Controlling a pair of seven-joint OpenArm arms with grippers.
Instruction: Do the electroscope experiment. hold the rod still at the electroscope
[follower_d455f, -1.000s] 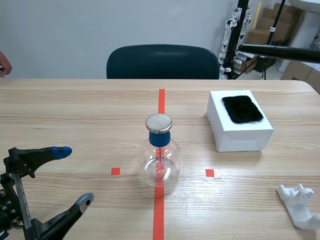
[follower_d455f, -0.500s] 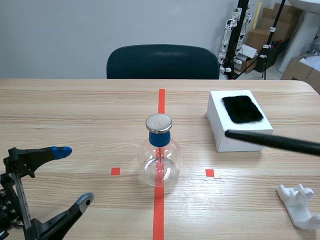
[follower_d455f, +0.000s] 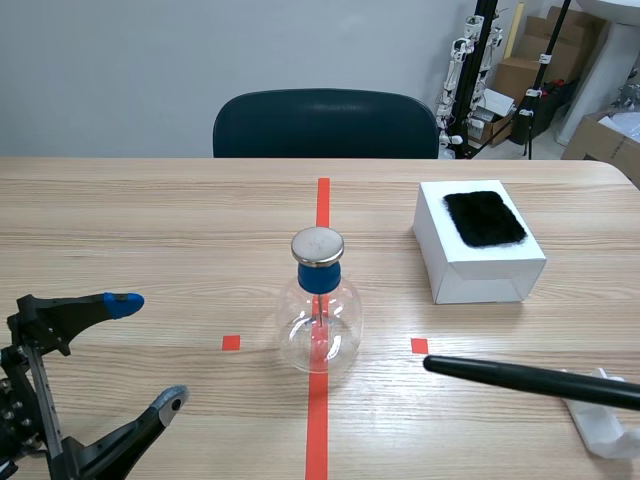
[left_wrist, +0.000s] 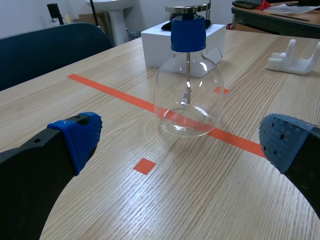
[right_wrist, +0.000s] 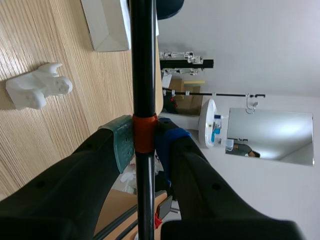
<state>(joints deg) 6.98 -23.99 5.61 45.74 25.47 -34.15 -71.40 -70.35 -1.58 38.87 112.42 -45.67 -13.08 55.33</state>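
Note:
The electroscope (follower_d455f: 319, 302) is a clear glass flask with a blue stopper and a round metal cap, standing on the red tape line at the table's middle; it also shows ahead of my left gripper (left_wrist: 180, 142), which is open. That left gripper (follower_d455f: 150, 350) sits at the front left of the table. A black rod (follower_d455f: 530, 380) with an orange band (right_wrist: 144, 134) comes in from the right, its tip to the right of the flask and lower than the cap. My right gripper (right_wrist: 145, 145) is shut on the rod (right_wrist: 142, 65) at the band.
A white box (follower_d455f: 478, 255) with a black fur patch (follower_d455f: 484, 217) stands at the right rear. A white plastic rod stand (follower_d455f: 600, 420) lies at the front right, also seen as the stand (right_wrist: 37, 90). A dark chair (follower_d455f: 325, 122) stands behind the table.
The rod has swung down from high at the right rear, past the white box, to low at the front right. The left arm and the flask have not moved.

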